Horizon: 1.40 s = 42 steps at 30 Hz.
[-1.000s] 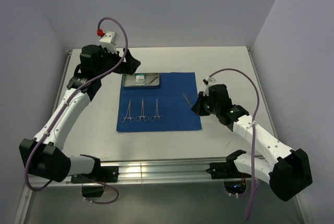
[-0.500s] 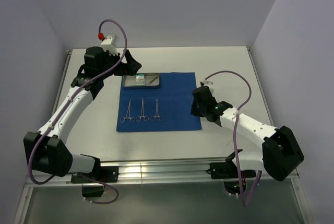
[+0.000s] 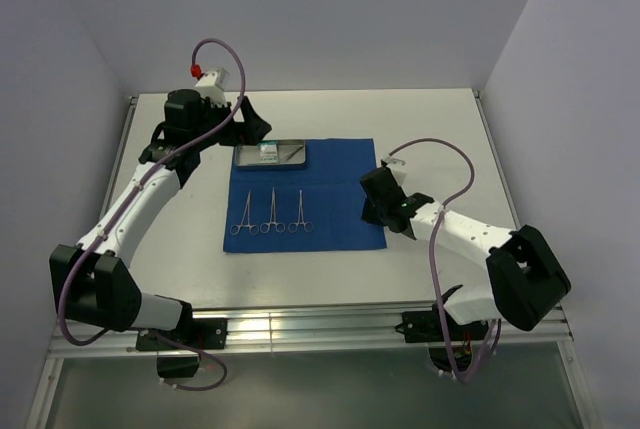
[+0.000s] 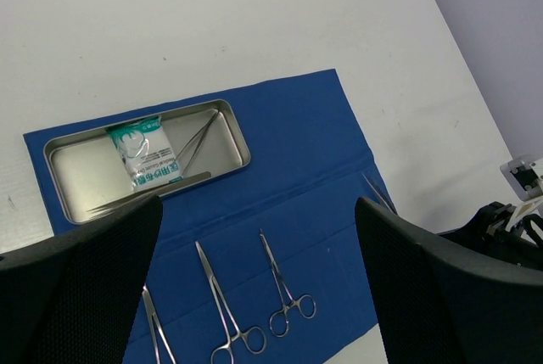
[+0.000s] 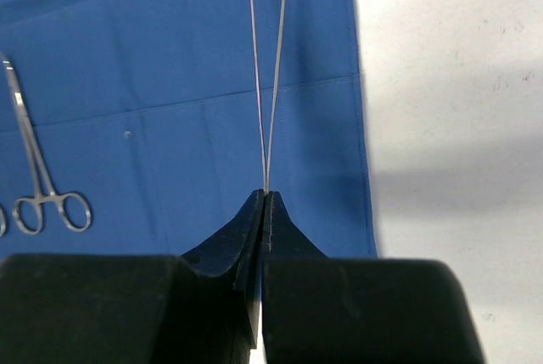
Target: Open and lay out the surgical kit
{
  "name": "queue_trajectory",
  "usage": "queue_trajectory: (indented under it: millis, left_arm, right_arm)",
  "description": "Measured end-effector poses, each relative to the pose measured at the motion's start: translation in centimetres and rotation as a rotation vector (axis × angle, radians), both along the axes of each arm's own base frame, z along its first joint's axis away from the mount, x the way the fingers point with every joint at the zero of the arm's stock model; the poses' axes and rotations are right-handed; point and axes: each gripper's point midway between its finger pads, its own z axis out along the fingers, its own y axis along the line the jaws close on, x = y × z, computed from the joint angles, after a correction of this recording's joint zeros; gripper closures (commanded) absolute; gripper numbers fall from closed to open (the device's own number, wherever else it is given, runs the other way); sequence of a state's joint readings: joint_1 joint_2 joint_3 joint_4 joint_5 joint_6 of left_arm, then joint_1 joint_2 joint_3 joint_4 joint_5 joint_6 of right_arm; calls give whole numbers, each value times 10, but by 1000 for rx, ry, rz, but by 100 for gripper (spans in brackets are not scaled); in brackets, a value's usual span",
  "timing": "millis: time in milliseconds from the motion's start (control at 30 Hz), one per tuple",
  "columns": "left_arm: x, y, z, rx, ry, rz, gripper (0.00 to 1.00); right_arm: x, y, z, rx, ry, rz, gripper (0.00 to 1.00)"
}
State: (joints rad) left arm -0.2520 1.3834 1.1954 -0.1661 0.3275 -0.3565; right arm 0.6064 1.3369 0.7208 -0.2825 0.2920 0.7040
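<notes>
Since a second earlier, your right arm had folded its elbow in toward the table (image 3: 430, 129) and carried the right gripper (image 5: 265, 198) a little leftward, over the right edge of the blue cloth (image 3: 340, 164); the left arm had barely shifted. You had the right gripper's jaws pressed tight together on one pair of tweezers (image 5: 270, 67), pinched at the joined end, with the two thin legs running straight ahead of the fingertips over the cloth. The cloth's right edge lay just to the right of those legs, with bare table beyond it. Both ring handles of a clamp showed well off to that gripper's left. Your left gripper (image 4: 259, 207) hung with its jaws spread wide and nothing between them, above the far-left part of the spread cloth. Ahead of it and to its left sat one steel tray (image 4: 81, 173) on the cloth, holding one white-green packet (image 4: 144, 154) and two slim instruments (image 4: 197, 137), one beside the packet and one along the tray's near wall. Below and between its fingers lay three ring-handled clamps (image 3: 271, 211) side by side on the cloth, apart from each other, rings toward the gripper. That made six instruments counted: three on the cloth, two in the tray, one in your right gripper.
</notes>
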Motion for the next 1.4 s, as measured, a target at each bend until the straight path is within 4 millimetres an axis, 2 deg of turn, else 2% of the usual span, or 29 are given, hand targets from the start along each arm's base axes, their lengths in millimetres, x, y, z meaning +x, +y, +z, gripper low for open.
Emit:
queue_trajectory:
  millis: [233,367,700,833,1033,1067,1133,1233,1400]
  left_arm:
    - [3,4,-6,4,23,1,1]
    - [6,9,-5,1,23,9,1]
    - [11,21,2,-15,12,17,1]
    - [13,22,2,-19,15,15,1]
    - [17,21,1,-21,21,9,1]
    - [17,21,2,-23,20,6,1]
    - [18,20,4,-25,16,2,1]
    - [18,19,6,-28,12,-4,1]
    - [17,19,6,-28,13,-7,1]
  right_arm:
    - [1,1,-17,-33,58,-12,100]
    - [5,4,-19,-37,71,-13,100]
    - [1,6,-22,-33,96,1,100]
    - [-5,6,-26,-32,113,17,83]
    - [-20,3,-37,-36,169,45,65]
    - [-20,4,-37,-35,171,47,59]
    - [-22,3,-38,-39,177,50,58]
    - [-25,1,-39,-49,188,54,64]
    - [-22,-2,-31,-68,181,62,66]
